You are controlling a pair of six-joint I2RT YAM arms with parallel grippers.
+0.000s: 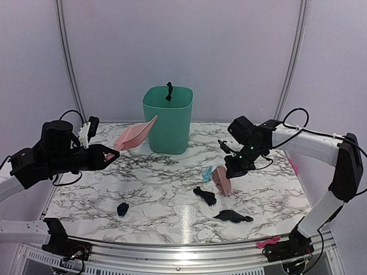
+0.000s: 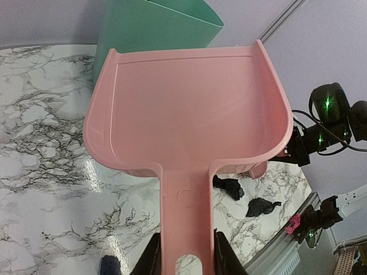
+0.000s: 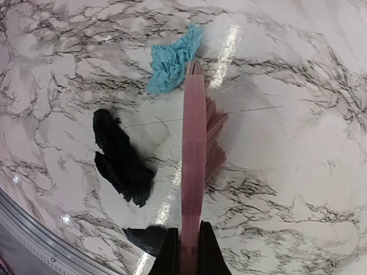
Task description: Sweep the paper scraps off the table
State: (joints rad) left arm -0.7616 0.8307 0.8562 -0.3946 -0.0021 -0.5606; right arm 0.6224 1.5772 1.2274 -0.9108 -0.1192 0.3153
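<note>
At counter [image 1: 160, 189] centre right, clamping pink brush [image 3: 194, 132] in right hand [image 3: 186, 249] by paper scraps [image 3: 123, 160]; gripping empty dustpan [image 2: 183, 114] aloft in left hand [image 2: 183, 255]. Next: lower dustpan, sweep in.

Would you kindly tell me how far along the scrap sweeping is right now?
Not done yet: one dark scrap shows at the bin rim; the dustpan is empty. In hand: the left gripper holds the dustpan raised by the bin, the right gripper holds the brush beside the blue scrap. Left on the table: the blue scrap, the far black scrap, the near black scrap and the navy scrap.
</note>
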